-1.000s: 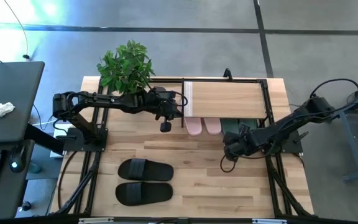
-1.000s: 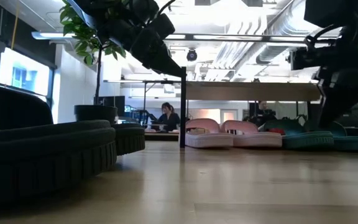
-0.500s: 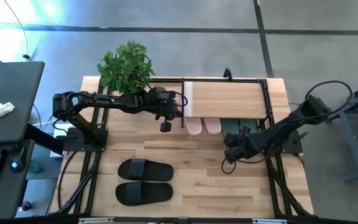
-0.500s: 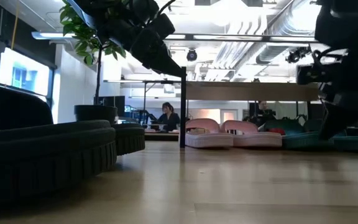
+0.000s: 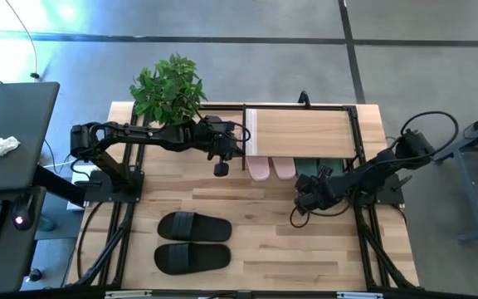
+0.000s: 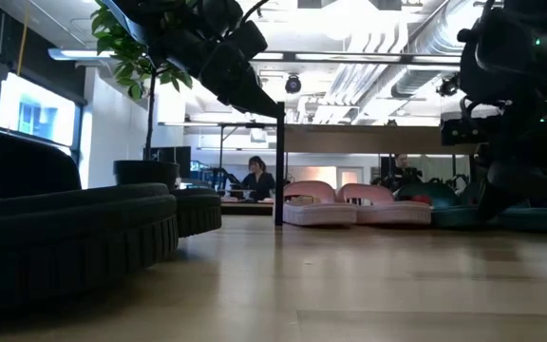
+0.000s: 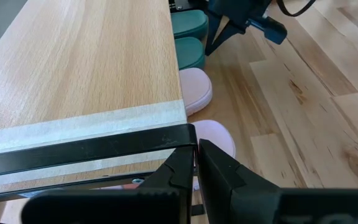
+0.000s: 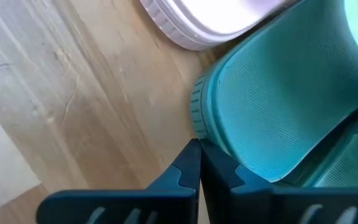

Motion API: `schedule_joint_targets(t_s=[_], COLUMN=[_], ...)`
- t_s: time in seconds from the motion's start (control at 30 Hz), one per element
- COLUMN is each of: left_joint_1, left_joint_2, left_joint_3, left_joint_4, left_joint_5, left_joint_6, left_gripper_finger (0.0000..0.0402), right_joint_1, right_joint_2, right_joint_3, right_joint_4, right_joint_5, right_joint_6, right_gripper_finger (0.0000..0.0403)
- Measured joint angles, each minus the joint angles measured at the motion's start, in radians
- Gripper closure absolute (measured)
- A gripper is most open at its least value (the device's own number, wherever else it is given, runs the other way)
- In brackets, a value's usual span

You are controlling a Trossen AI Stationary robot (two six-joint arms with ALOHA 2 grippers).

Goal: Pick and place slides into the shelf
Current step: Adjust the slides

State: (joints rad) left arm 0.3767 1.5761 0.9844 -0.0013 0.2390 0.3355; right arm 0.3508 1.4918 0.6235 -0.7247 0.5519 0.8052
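Note:
The shelf (image 5: pixel 301 133) stands at the table's far edge. Under it lie two pale pink slides (image 5: pixel 260 169) and, to their right, dark green slides (image 5: pixel 305 169). My right gripper (image 8: pixel 199 152) is shut, its tips at one green slide's (image 8: pixel 278 87) rounded end. Two black slides (image 5: pixel 194 226) lie flat side by side near the table's front left. My left gripper (image 7: pixel 196 155) hangs shut at the shelf's left end, right at the black frame bar (image 7: pixel 104 146). Whether it touches the bar I cannot tell. My right gripper's shut fingertips stand against the rim of the green slide's sole at its rounded near end (image 8: pixel 199 127). They slant steeply down from the table's near side. The slide lies flat on the table, partly under the shelf.
A potted plant (image 5: pixel 168 91) stands at the table's far left, beside the left arm. A dark side desk (image 5: pixel 11 133) with a crumpled white cloth is left of the table. Bare wood lies between the black slides and the shelf. People sit in the room beyond.
My right gripper has sunk toward the table, tipped more steeply down, and come in at the green slide's near end. It has stayed shut.

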Motion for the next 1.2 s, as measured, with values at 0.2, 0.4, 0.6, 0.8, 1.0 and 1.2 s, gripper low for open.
schedule_joint_targets(t_s=[0.2, 0.4, 0.6, 0.8, 1.0, 1.2], left_joint_1=[0.000, 0.000, 0.000, 0.000, 0.000, 0.000], left_joint_2=[0.000, 0.000, 0.000, 0.000, 0.000, 0.000], left_joint_3=[0.000, 0.000, 0.000, 0.000, 0.000, 0.000], left_joint_4=[0.000, 0.000, 0.000, -0.001, -0.001, -0.001], left_joint_5=[0.000, 0.000, 0.000, 0.000, 0.000, 0.000], left_joint_6=[0.000, 0.000, 0.000, 0.000, 0.000, 0.000], left_gripper_finger=[0.0390, 0.0390, 0.0390, 0.0390, 0.0390, 0.0390], right_joint_1=[0.001, 0.024, 0.088, 0.149, 0.223, 0.248], right_joint_2=[0.000, -0.014, -0.108, -0.205, -0.239, -0.224], right_joint_3=[0.000, 0.019, 0.036, 0.037, 0.035, 0.018], right_joint_4=[0.003, -0.058, -0.108, -0.225, -0.369, -0.409], right_joint_5=[0.018, -0.027, -0.142, -0.318, -0.310, -0.261], right_joint_6=[0.012, 0.024, 0.026, 0.092, 0.237, 0.340], right_gripper_finger=[0.0403, 0.0403, 0.0403, 0.0403, 0.0403, 0.0403])
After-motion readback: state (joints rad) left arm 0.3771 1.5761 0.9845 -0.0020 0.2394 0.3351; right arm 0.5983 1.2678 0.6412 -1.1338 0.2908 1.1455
